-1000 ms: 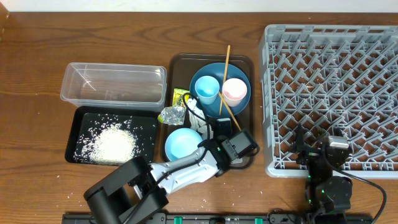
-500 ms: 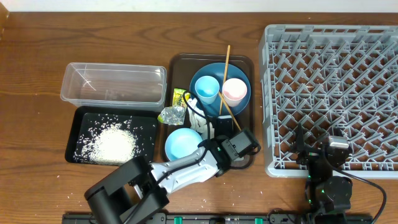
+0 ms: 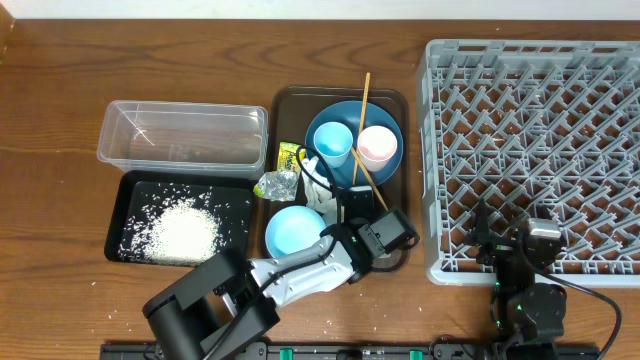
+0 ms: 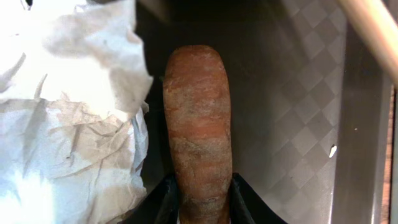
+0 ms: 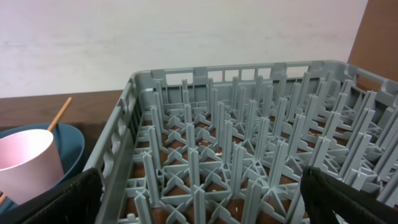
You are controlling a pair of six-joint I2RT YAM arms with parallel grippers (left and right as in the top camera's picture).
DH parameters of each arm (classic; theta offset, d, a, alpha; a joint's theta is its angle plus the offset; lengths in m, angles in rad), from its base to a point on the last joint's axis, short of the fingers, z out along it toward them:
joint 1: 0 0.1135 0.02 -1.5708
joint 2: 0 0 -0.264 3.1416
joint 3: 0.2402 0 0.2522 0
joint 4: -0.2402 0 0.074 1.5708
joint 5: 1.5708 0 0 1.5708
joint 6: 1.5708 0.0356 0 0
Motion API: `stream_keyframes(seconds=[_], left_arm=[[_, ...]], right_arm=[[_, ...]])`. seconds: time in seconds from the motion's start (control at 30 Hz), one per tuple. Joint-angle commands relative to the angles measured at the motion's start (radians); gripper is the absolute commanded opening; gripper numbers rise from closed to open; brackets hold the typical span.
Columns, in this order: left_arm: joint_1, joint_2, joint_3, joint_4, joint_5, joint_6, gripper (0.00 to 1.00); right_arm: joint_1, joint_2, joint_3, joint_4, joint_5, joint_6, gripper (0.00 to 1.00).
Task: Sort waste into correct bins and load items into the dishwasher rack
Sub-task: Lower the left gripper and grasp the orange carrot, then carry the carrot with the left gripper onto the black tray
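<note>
Up close, left fingers point(image 4: 155, 204) look clamped on the orange carrot point(image 4: 198, 124), which lies in the brown tray point(image 4: 292, 112) beside the tissue point(image 4: 68, 124). Lift straight, leaving tissue undisturbed. Right fingers point(image 5: 50, 199) apart at rack point(image 5: 217, 155) edge.

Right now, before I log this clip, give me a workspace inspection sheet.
Surface: brown wooden table, few white specks.
Job's things: white rice grains in shallow black tray; clear plastic tub; light blue cup, pink cup, wooden chopsticks on large blue plate; blue-and-white bowl; crumpled white tissue, silver foil, yellow-green packet; grey lattice rack, unloaded.
Clutter: brown serving tray.
Grippers: left gripper, fingers clamping orange carrot; right gripper open, facing rack.
Cables: black cable beside right arm.
Surroundings: white wall.
</note>
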Motion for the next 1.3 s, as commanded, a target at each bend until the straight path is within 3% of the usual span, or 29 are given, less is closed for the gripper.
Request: stream_keyframes(seconds=[0.0, 0.4, 0.57, 1.0, 1.27], left_arm=[[0.0, -0.035, -0.008, -0.03, -0.016, 0.04, 0.22], [0.0, -0.322, -0.008, -0.175, 0.026, 0.052, 0.19], [0.025, -0.443, -0.008, -0.297, -0.038, 0.052, 0.19], [0.355, -0.662, -0.008, -0.737, -0.174, 0.052, 0.19], [0.586, -0.651, -0.035, -0.755, -0.177, 0.022, 0.11]], right_arm=[[0.013, -0.001, -0.001, -0.005, 0.0, 0.005, 0.99], [0.013, -0.001, -0.001, -0.005, -0.001, 0.005, 0.99], [0.013, -0.001, -0.001, -0.005, -0.001, 0.005, 0.99], [0.013, -0.001, -0.001, -0.005, -0.001, 0.005, 0.99], [0.013, -0.001, -0.001, -0.005, -0.001, 0.005, 0.99]])
